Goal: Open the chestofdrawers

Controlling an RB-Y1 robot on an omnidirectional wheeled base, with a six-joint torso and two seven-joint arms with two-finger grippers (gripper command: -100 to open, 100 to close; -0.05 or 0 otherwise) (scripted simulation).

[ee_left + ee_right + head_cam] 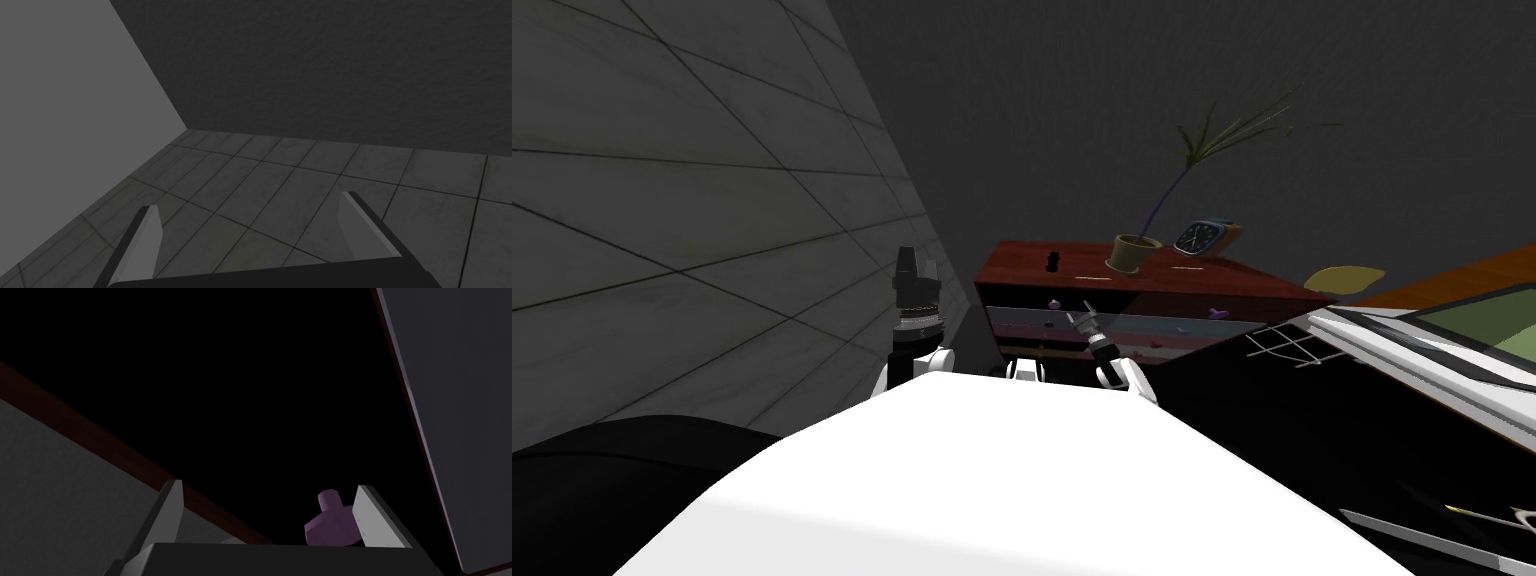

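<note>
Glossy reddish-brown chest of drawers (1202, 275) stands just ahead. Right gripper (267, 500) is spread around its mushroom-shaped purple knob (330, 523) (just beside one blade). Left gripper (250, 202) is spread, raised aside.

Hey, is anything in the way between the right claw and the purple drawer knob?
Nothing visible does. The purple knob sits between the open fingers of the right claw, close beside one of them.
</note>
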